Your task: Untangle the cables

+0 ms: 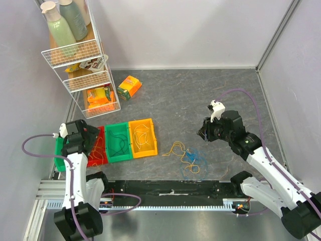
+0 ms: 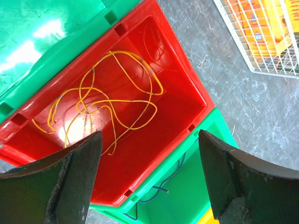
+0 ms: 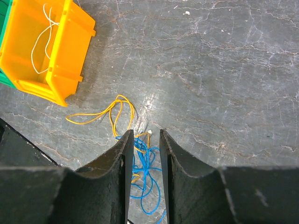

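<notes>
Four open plastic bins stand in a row at the near left of the grey marbled tabletop [image 1: 200, 95]: a green bin [image 1: 58, 156] half hidden under the left arm, a red bin [image 2: 183, 52], a second green bin [image 1: 119, 131], and a yellow-orange bin [image 3: 70, 46]. They touch side by side.

The loose tangle of thin cables [image 1: 186, 156] lies on bare table right of the bins and apart from them. It has orange-yellow loops [image 3: 122, 98] on the bin side, with blue strands [image 3: 145, 168] knotted into them. I can't count the separate wires.

More cables lie sorted in the bins. Yellow-orange ones are in the red, dark ones in the second green, and pale ones in the yellow-orange.

The left gripper [image 2: 149, 135] hangs over the red bin, fingers spread wide and empty. The right gripper [image 3: 147, 133] hovers behind the tangle, fingers drawn close with a narrow gap, gripping nothing. Its fingers cover part of the blue strands.

A white wire shelf rack [image 1: 85, 65] stands at the far left, holding bottles cut off at the top and snack packets. An orange and green packet [image 1: 129, 87] lies beside it.
</notes>
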Tool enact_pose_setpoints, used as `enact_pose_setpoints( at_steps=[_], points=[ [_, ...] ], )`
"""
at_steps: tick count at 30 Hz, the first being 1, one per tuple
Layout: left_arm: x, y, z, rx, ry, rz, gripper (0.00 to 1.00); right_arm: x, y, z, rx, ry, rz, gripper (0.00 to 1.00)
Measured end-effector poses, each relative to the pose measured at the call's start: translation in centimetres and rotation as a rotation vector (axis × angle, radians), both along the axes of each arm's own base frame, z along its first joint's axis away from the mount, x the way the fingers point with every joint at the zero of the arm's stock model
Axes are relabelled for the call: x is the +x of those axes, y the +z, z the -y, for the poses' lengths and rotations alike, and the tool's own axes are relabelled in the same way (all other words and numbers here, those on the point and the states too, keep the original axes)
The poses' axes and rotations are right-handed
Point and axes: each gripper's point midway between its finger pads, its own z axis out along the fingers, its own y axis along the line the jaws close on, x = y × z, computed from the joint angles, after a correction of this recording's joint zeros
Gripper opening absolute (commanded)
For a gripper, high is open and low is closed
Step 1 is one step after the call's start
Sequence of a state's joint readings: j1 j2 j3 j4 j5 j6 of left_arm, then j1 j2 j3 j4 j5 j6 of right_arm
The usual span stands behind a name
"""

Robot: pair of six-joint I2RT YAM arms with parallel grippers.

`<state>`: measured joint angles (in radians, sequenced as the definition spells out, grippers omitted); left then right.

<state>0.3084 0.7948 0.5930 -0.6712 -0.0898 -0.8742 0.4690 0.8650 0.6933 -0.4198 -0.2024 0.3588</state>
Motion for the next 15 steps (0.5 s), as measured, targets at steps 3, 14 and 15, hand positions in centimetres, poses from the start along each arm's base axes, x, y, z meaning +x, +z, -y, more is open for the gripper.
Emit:
enact_pose_setpoints(
  at_steps=[3,14,15],
  points=[
    [-0.5,1.0,-0.4,0.026,0.020,0.002,0.89,0.0,0.0,0.0,0.001,0.003,-0.002,0.36],
    [-0.8,3.2,-0.2,0.031,0.007,-0.043,0.86,-0.2,0.0,-0.4,0.012,0.024,-0.008,0.37],
    [-0.6,3.4,0.1,0.040,-0.009,-0.041,0.86,-0.2,0.0,-0.5,0.014,0.026,-0.007,0.37]
  ],
)
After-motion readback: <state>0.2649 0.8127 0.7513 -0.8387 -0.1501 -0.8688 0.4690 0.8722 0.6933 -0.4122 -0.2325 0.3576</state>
